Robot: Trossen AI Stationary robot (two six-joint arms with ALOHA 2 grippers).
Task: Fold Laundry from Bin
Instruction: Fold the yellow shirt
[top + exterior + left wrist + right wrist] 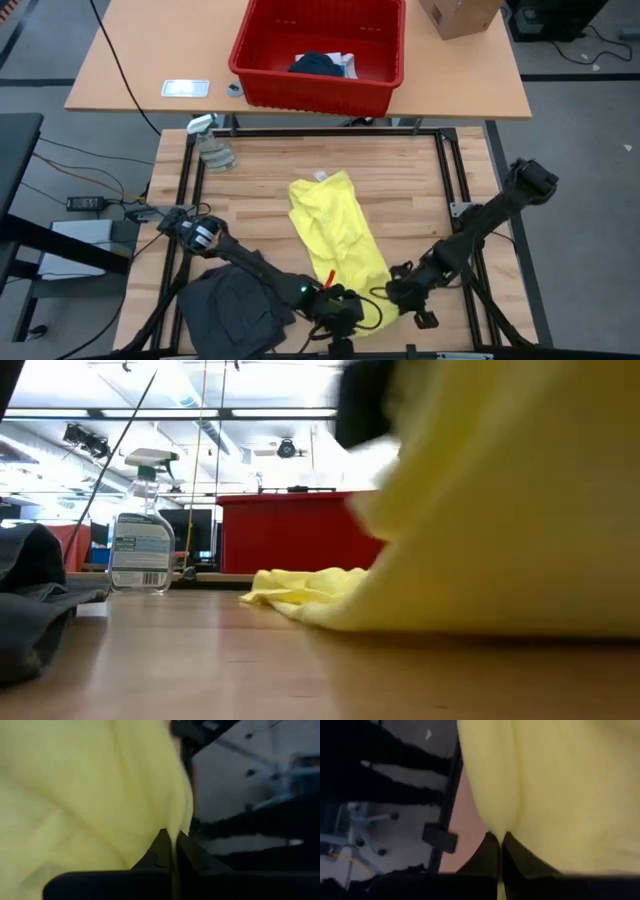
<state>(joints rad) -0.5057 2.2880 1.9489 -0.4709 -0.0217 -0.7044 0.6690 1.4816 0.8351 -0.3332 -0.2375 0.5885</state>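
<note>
High view: the yellow garment lies on the wooden table, long axis running from the far middle toward the near edge, slanting slightly to the robot's right. Both grippers sit at its near end: left gripper at the near-left corner, right gripper at the near-right corner, each about equally close to the hem. Dark grey garment is piled near-left, beside the left arm. The red bin stands on the far table, with dark and white cloth inside. Spray bottle far-left.

Low view: yellow cloth fills the right side, raised up close to the lens; the rest trails flat toward the bin. Bottle left, grey garment at left edge.

Left wrist view: left gripper clamped tight, a yellow fold pinched between the tips.

Right wrist view: right gripper likewise pinched closed on the yellow hem.

Judgement: with both near corners held, the fold would go away from the arms along the long axis, toward the far end.
</note>
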